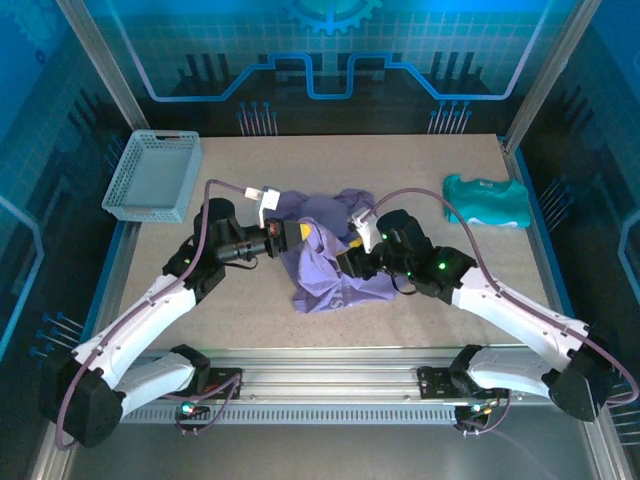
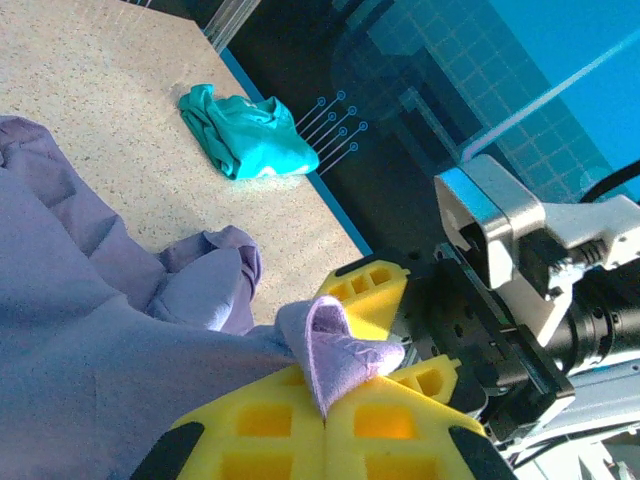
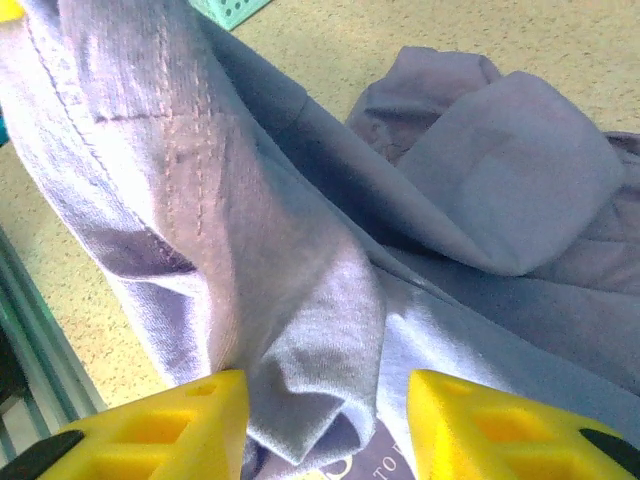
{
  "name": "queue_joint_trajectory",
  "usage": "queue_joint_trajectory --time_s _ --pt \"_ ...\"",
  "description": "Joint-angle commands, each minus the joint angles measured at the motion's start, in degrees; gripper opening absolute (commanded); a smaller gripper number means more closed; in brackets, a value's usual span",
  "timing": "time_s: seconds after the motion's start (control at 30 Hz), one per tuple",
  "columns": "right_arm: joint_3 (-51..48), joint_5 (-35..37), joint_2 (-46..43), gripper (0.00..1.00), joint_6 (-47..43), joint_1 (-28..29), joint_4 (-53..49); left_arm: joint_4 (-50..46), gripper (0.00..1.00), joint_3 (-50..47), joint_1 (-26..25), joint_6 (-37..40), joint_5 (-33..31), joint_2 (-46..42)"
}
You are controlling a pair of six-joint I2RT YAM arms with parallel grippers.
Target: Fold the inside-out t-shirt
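Light: bright and even from overhead, with a blue cast off the lit enclosure walls.
Shadows: soft and short under both arms on the table (image 1: 450, 300).
Glare: a washed-out pale streak on the inside-out t-shirt (image 3: 200, 180), right wrist view.
Focus: top view crisp; nearest cloth soft in the left wrist view.

— Caption desk: what's the inside-out t-shirt (image 3: 300, 250)?
— Soft matt lavender cloth with raised stitched seams, on a speckled, grainy tabletop (image 1: 420, 160).
— And the right fingers (image 3: 160, 425)?
— Matt yellow moulded plastic. The basket (image 1: 150, 175) is grey plastic mesh, and the rail (image 1: 330, 375) is ribbed metal.
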Motion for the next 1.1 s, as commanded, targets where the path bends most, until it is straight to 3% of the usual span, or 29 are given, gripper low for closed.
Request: queue_joint_trajectory --time_s 0.0,0.07,0.27,0.47,0.53,0.67,0.77,0.9,1.0,1.07 --pt "-0.7 5.1 -1.6 0.48 -2.5 0.5 0.2 1.1 0.00 1.3 0.3 0.1 0.7 0.1" --pt "-0.4 3.2 -2.5 0.50 -3.8 0.4 0.9 0.3 0.00 1.4 0.2 0.6 0.2 0.1" --pt "4.3 -13.2 2.2 0.68 -6.7 -2.6 2.7 -0.3 0.00 1.3 0.1 1.2 0.0 0.1" --pt "8.5 -22.0 10.1 0.66 -5.0 -6.4 5.6 -1.2 0.00 1.2 0.1 2.3 0.0 -0.6" --pt "8.9 -26.1 11.0 0.62 -3.2 -7.5 8.4 -2.1 0.00 1.1 0.1 3.1 -0.9 -1.1" --pt "10.7 -32.4 13.5 0.24 -1.7 -8.3 9.3 -3.2 0.00 0.8 0.1 4.0 -3.5 -1.8" --pt "11.1 -35.2 14.5 0.01 -1.3 -8.2 8.2 -5.8 0.00 1.7 0.1 4.0 -9.6 -2.0" --pt "8.2 -34.4 11.3 0.00 4.5 -8.4 13.2 -9.8 0.02 4.2 0.3 3.1 -22.6 -0.7" --pt "5.6 -31.8 9.2 0.00 13.2 -8.0 20.9 -11.7 0.17 8.0 0.3 4.0 -26.6 3.8" --pt "3.6 -25.3 7.9 0.00 19.7 -7.3 25.3 -16.4 0.26 13.0 0.3 4.8 -28.6 8.4"
